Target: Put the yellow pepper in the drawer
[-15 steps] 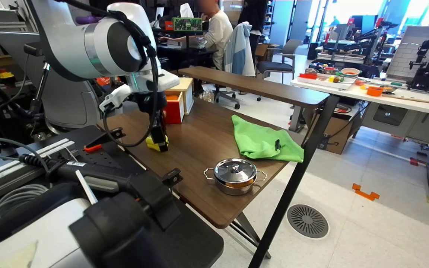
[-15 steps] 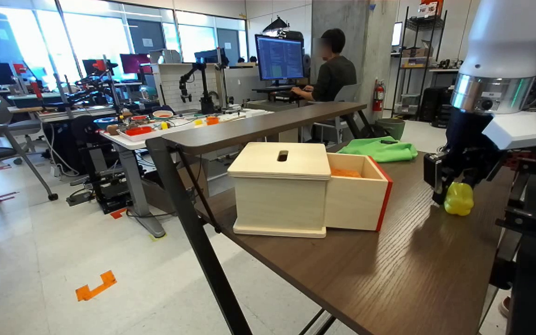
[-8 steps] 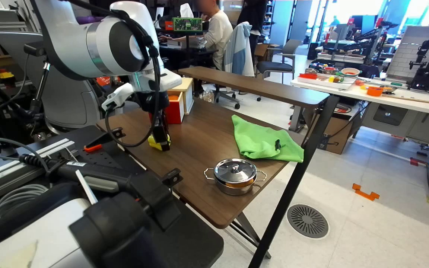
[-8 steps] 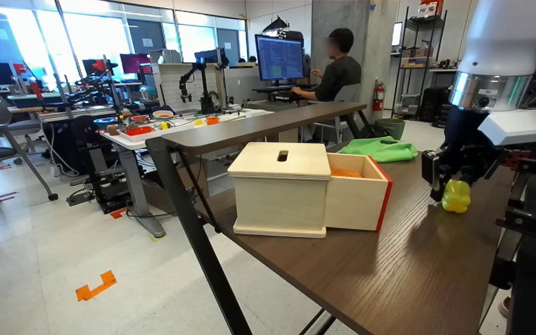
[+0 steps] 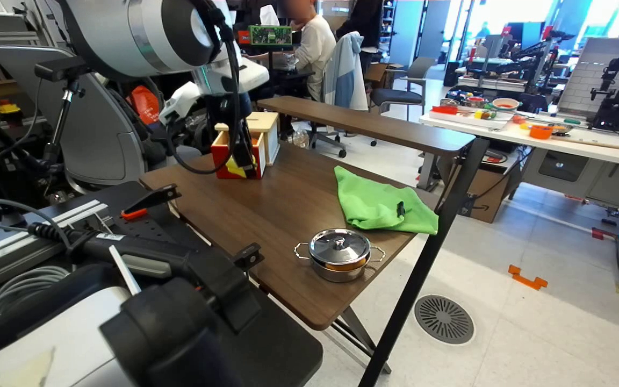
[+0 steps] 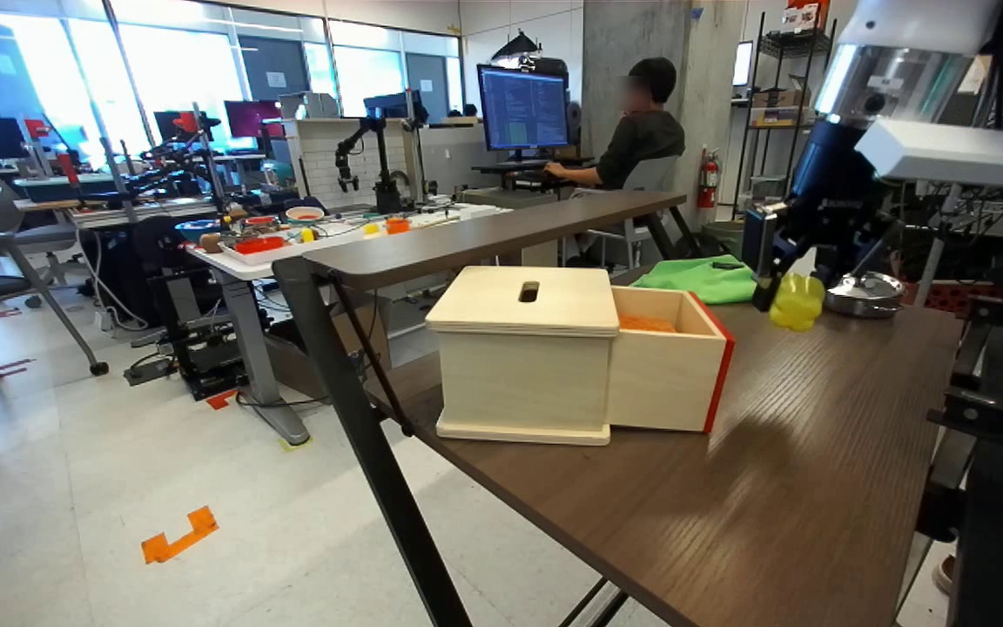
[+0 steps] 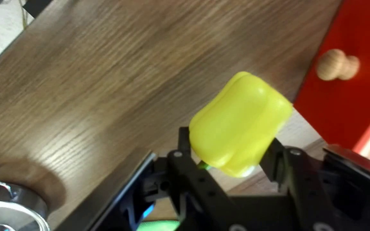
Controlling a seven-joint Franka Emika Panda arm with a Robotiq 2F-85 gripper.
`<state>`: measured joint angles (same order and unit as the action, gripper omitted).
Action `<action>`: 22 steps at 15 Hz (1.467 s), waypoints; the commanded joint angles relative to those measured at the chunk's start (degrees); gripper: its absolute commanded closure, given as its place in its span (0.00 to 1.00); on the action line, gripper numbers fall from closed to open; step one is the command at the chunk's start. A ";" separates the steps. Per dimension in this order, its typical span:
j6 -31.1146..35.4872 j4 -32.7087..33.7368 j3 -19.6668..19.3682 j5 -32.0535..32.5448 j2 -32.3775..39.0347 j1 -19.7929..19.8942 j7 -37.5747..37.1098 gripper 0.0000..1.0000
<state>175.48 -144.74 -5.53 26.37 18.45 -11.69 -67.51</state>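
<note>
The yellow pepper (image 7: 239, 125) is held between both fingers of my gripper (image 7: 229, 142), which is shut on it. In an exterior view the pepper (image 6: 797, 302) hangs above the table with a shadow below. It shows partly behind the gripper in an exterior view (image 5: 236, 169). The drawer (image 6: 667, 374) is pulled out of its pale wooden box (image 6: 523, 374), with something orange (image 6: 645, 324) inside. The pepper is apart from the drawer, out in front of its red front (image 7: 342, 106), which bears a wooden knob (image 7: 337, 64). The drawer's floor is mostly hidden.
A lidded steel pot (image 5: 340, 258) stands near the table's (image 5: 288, 215) end; it also shows in the wrist view (image 7: 14, 211). A green cloth (image 5: 382, 207) lies along the far side. A raised shelf (image 6: 501, 228) runs behind the wooden box. Black clamps (image 5: 247, 257) sit at the table edge.
My gripper has lifted off the table with the pepper and moved toward the drawer. The pot now shows behind the arm in an exterior view. The drawer has not moved.
</note>
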 commanded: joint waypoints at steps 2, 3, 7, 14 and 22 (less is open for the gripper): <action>-0.74 2.48 4.95 -3.35 -3.65 2.16 1.02 0.73; -0.76 3.75 5.52 -3.81 -3.43 2.21 0.86 0.73; -0.82 8.23 7.14 -5.62 -1.66 2.03 0.97 0.73; -1.15 12.20 8.97 -5.53 2.20 1.43 1.06 0.73; -2.24 16.37 8.82 -4.81 7.39 -0.20 0.55 0.73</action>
<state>174.90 -130.86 2.91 21.46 23.81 -11.31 -67.40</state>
